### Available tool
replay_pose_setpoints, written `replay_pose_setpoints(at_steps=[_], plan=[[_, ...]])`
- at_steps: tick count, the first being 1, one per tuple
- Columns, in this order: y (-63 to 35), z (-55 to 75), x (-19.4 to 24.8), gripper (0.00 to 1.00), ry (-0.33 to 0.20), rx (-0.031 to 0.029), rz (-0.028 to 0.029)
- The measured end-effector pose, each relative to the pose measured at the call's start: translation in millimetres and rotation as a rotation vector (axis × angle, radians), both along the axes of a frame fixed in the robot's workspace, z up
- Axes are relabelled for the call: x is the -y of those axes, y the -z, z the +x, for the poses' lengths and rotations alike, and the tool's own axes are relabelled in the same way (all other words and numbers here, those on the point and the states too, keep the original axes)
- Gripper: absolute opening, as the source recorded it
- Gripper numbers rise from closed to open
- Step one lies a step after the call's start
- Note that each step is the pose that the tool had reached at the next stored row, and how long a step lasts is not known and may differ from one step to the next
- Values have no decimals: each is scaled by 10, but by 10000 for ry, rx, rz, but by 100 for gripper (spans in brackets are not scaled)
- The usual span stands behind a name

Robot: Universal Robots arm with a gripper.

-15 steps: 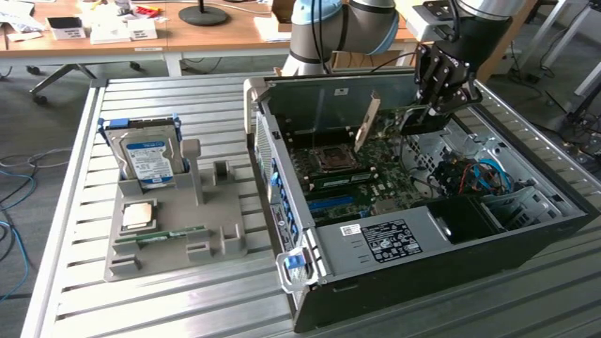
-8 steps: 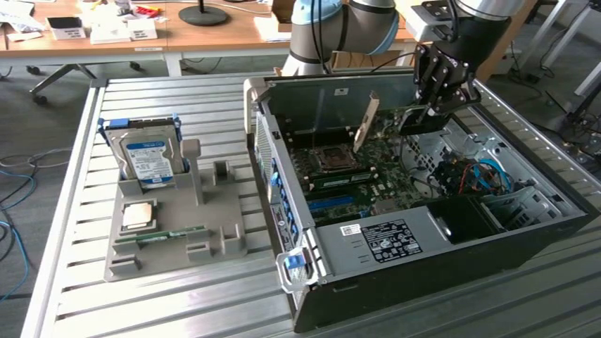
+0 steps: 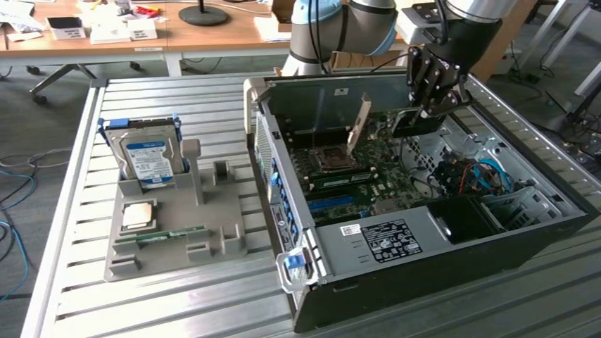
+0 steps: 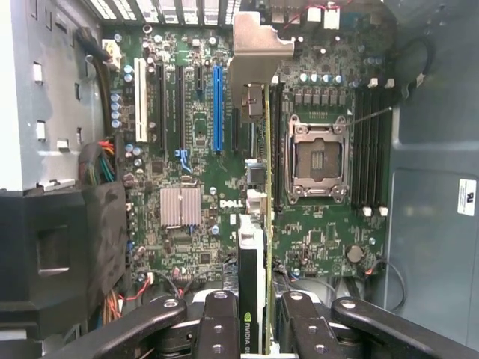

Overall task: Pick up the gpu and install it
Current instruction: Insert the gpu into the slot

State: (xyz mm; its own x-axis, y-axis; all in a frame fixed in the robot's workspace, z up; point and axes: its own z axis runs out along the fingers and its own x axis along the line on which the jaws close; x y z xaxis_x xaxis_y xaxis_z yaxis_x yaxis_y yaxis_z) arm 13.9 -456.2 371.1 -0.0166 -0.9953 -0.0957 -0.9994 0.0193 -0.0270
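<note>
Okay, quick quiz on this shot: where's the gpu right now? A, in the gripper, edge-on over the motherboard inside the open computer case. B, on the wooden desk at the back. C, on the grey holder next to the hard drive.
A: the wrist view shows the gpu edge-on in the gripper, over the motherboard inside the computer case.

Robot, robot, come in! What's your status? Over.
Copy: gripper shut on the gpu. Card upright over the motherboard, inside the case. Nothing seen blocking it.
</note>
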Motion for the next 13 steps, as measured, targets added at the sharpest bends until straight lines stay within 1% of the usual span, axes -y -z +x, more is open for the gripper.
replay_pose_setpoints(at_steps=[3, 6, 13], plan=[[68, -9, 0, 27, -2, 1, 1], [103, -17, 0, 27, -1, 0, 1], [118, -37, 0, 27, 6, 0, 1]])
